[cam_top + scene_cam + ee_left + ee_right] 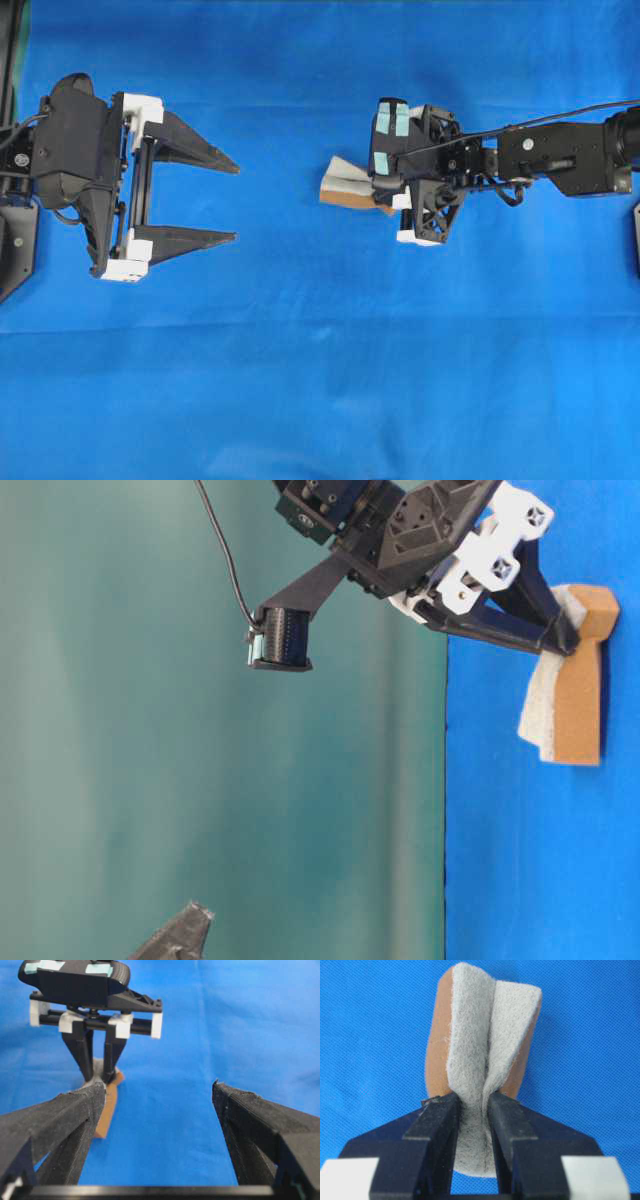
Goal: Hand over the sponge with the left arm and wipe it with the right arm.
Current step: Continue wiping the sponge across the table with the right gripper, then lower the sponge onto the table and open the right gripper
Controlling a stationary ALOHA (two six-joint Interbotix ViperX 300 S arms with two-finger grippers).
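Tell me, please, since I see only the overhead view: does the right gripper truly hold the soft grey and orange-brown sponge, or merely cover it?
Observer: It holds it. In the right wrist view the right gripper pinches the soft grey and orange-brown sponge so firmly that the grey face creases into a fold between the fingers.
Operator: Thank you. Is the sponge resting on the blue cloth?
Observer: The table-level view shows its orange-brown side against the blue cloth, with the grey layer facing away from it.
Operator: And is the left gripper really empty?
Observer: Yes. In the left wrist view the left gripper stands wide open, only blue cloth between its fingers, with the sponge ahead near its left fingertip.
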